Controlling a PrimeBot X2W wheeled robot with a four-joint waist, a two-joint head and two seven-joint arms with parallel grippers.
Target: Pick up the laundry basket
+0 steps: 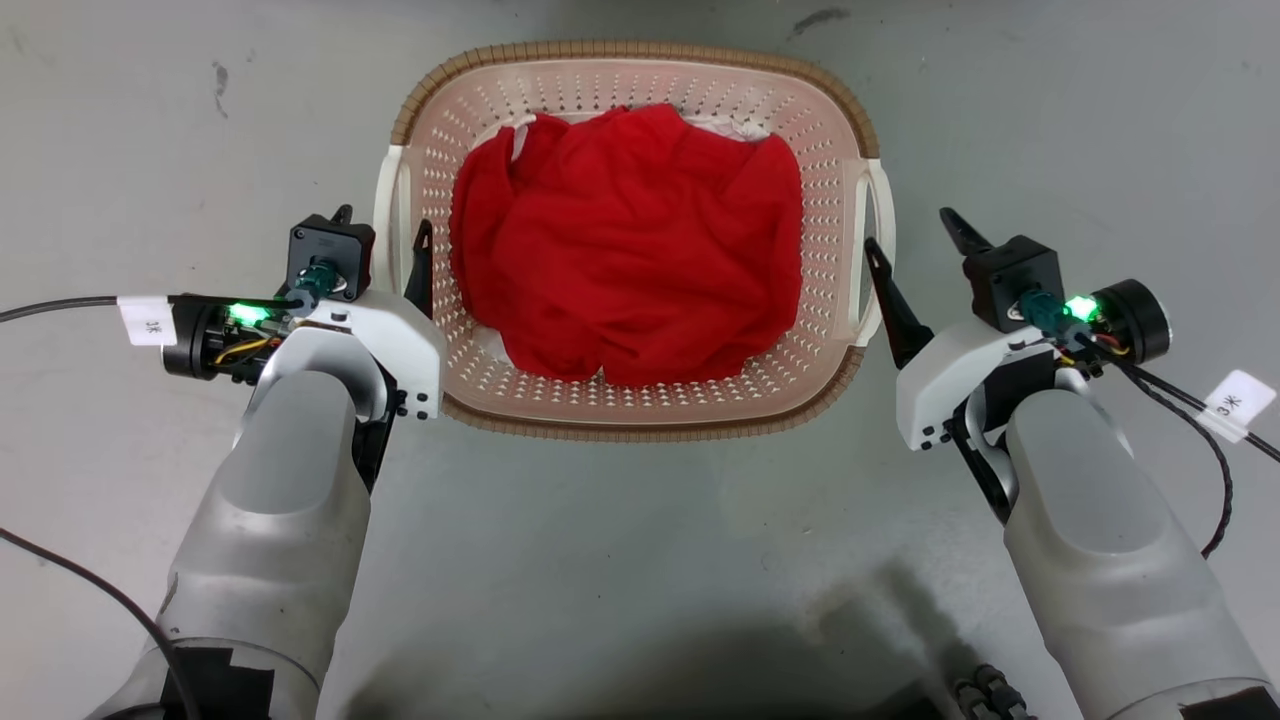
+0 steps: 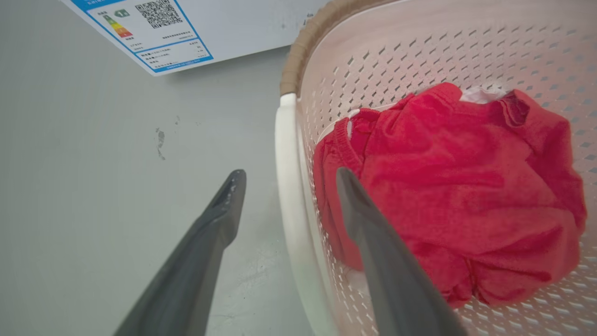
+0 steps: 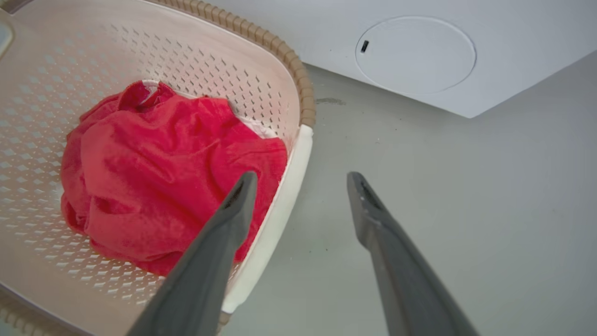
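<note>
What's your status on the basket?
Left gripper open, straddling left handle; right gripper open, straddling right handle. Basket on floor, red cloth inside, not yet lifted. Washer behind, not blocking.

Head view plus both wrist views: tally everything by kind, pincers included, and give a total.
Pale pink-cream perforated plastic laundry basket: 1
Crumpled red cloth inside it: 1
Dark two-finger pincers: 2 (left pincer, right pincer)
Big white appliance: 1
Total: 5

Grey forearms (image 1: pixel 290 480), white wrists (image 1: pixel 400 340), green lights (image 1: pixel 245 315), black cables (image 1: pixel 1215 470), dark-fingered tools (image 1: pixel 385 218) (image 1: pixel 907 228).
</note>
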